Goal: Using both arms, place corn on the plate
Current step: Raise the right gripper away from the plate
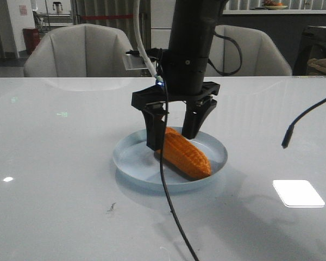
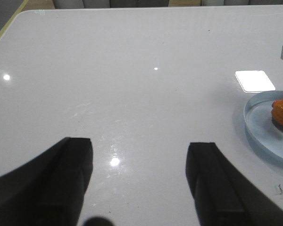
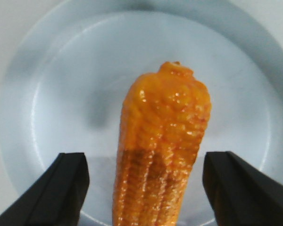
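plate point(image 1: 131, 155) on desk point(image 1: 54, 163), mid | corn point(image 1: 186, 153) lying in plate, toward its right half | right pincer point(image 1: 175, 133) over plate, fingers apart, astride corn, no touch | left pincer point(image 2: 139, 181) over bare desk, plate off to one side

The setting looks like an office lounge or meeting area. A glossy white table point(image 1: 54, 163) reflects ceiling lights, and two pale upholstered armchairs point(image 1: 84, 49) stand behind it at eleven and one o'clock. Beyond them at eleven o'clock is a red bin point(image 1: 31, 38), with a counter point(image 1: 282, 11) at one o'clock.
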